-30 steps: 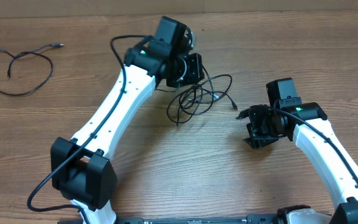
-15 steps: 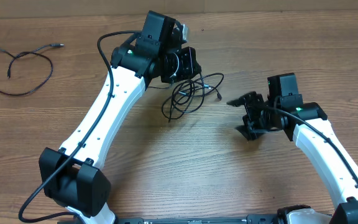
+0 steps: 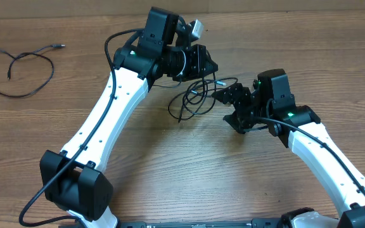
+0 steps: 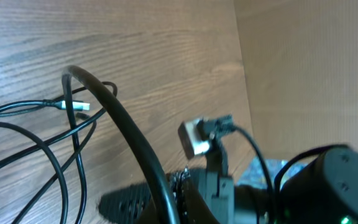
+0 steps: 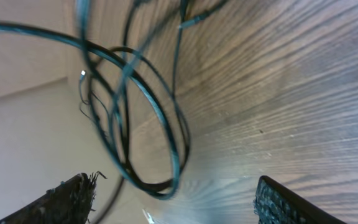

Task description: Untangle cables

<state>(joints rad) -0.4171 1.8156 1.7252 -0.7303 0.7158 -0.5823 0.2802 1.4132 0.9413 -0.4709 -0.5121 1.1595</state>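
A bunch of thin black cables hangs in tangled loops from my left gripper, which is shut on one strand near the table's far middle. In the left wrist view that strand arcs up out of the jaws, with loose loops and a silvery plug tip on the wood beyond. My right gripper is open just right of the bunch. In the right wrist view the loops hang close in front of its spread fingers, not between them. A third separate cable lies looped at far left.
A brown cardboard wall stands along the table's far edge behind the left gripper. The wooden table stretches bare in front of both grippers. The left arm's white link slants across the left middle.
My right gripper has moved left and up to the bunch's right side. My left gripper shifted left, then turned to point right, carrying the cables with it.
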